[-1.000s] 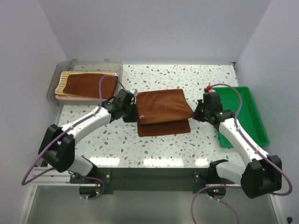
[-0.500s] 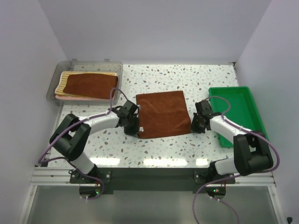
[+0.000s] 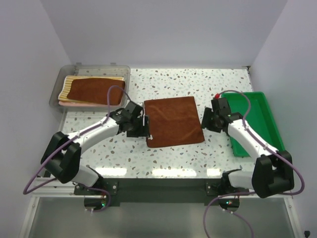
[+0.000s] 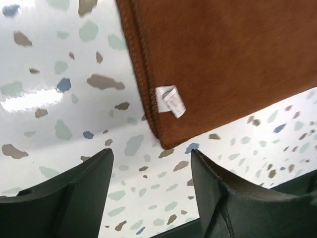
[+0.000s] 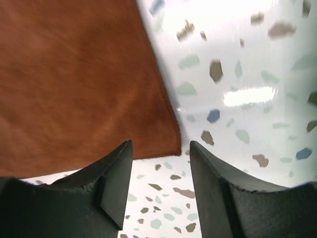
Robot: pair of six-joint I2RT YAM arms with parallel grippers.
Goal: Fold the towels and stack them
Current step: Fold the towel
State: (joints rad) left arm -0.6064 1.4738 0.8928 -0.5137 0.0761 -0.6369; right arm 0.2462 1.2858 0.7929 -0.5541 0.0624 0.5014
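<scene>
Brown terry towel lies folded flat on the speckled terrazzo table, between the left gripper and the right gripper, both spread wide and empty. This fold looks finished. The next move probably calls for regripping an edge to fold the towel again.

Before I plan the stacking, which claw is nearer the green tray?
Right. The right claw sits close beside the green tray; the left claw is on the brown towel's far side.

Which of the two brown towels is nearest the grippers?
The folded brown towel on the table; the other brown towel lies in the clear bin, back left.
</scene>
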